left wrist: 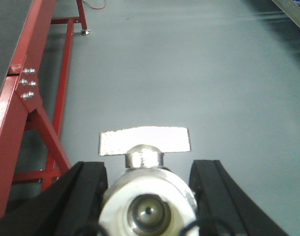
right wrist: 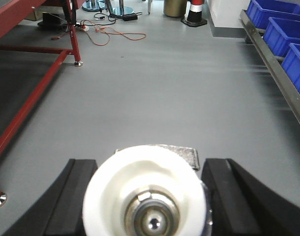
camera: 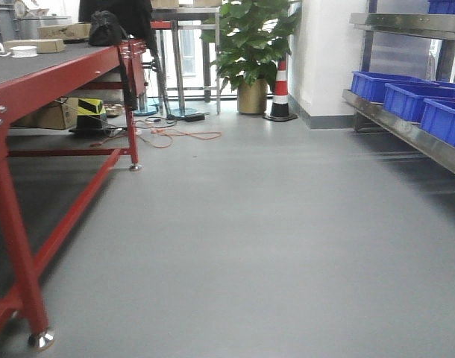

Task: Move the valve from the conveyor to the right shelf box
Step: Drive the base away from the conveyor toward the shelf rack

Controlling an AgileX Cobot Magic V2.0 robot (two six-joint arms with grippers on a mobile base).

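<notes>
In the left wrist view a shiny metal valve (left wrist: 147,196) faces the camera with its white plastic end, its flat handle (left wrist: 144,140) on top. My left gripper (left wrist: 148,168) is shut on it, black fingers (left wrist: 88,189) pressing both sides, above the grey floor. In the right wrist view my right gripper (right wrist: 150,166) is shut on a second valve (right wrist: 145,189) with a wide white cap. The conveyor (camera: 33,66), a dark grey belt on a red frame, stands at the left. Blue boxes (camera: 406,98) sit on the right shelf (camera: 391,125). Neither gripper shows in the front view.
The red frame legs (left wrist: 39,123) stand close on the left. A potted plant (camera: 251,52), a striped traffic cone (camera: 280,93) and orange cables (camera: 175,136) lie at the far end of the floor. Cardboard boxes (camera: 62,31) rest on the far belt.
</notes>
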